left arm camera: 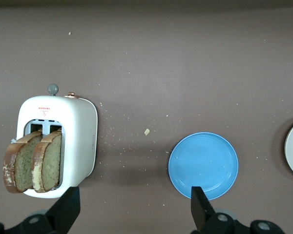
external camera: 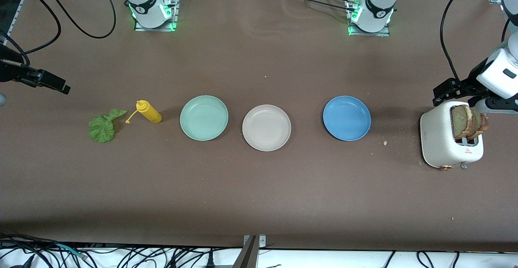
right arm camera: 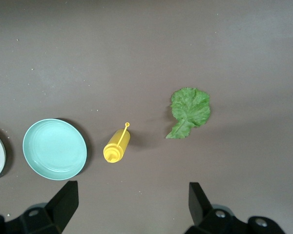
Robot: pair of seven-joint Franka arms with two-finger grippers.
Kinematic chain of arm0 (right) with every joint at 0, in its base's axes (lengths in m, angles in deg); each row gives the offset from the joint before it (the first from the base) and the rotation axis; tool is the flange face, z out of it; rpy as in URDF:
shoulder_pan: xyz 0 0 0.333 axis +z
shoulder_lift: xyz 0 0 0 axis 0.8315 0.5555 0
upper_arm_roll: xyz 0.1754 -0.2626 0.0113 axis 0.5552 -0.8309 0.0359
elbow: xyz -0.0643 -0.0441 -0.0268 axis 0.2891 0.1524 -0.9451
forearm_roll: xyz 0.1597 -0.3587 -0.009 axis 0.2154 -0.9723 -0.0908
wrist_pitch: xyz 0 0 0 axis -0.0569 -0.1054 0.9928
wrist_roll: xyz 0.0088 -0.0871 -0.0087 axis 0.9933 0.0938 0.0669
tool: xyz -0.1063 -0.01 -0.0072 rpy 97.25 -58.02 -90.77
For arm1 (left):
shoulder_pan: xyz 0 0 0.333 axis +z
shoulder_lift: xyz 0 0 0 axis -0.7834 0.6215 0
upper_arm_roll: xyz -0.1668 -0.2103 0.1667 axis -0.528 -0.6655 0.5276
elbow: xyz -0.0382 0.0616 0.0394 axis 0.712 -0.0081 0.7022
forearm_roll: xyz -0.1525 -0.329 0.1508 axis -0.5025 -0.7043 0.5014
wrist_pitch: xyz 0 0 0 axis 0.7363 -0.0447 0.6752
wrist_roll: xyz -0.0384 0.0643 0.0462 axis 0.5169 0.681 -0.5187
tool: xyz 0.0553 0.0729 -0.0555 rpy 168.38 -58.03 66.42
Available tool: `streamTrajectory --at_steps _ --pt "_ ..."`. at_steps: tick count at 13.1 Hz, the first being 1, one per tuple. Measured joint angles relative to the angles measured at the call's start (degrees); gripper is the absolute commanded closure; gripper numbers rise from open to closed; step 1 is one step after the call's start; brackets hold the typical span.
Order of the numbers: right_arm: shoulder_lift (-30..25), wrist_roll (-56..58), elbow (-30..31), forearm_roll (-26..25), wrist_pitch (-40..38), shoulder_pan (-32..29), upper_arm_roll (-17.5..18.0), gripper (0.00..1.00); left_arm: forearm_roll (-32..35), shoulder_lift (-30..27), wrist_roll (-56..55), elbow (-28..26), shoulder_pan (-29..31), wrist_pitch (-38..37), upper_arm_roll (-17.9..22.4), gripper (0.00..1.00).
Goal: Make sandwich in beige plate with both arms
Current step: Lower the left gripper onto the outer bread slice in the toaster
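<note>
Toaster (external camera: 447, 148) holds both bread slices (external camera: 469, 121) upright; left gripper (left arm camera: 133, 210), wide open and empty, hangs high above the table. Right gripper (right arm camera: 130, 208), equally open, hovers near lettuce (external camera: 103, 126). Beige plate (external camera: 266, 127) sits bare, mid-table.

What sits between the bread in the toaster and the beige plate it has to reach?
The blue plate lies on the table between the toaster holding the bread slices and the beige plate. It is shallow, so a lifted slice should pass over it. The left gripper hangs open above the table between toaster and blue plate, nothing blocking it.
</note>
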Motion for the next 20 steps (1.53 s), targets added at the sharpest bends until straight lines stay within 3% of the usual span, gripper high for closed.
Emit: streamTrajectory --at_steps 20 --pt "0.02 2.84 1.4 -0.28 2.41 0.02 0.15 0.0 0.0 0.05 -3.62 1.62 0.27 -0.39 0.19 0.0"
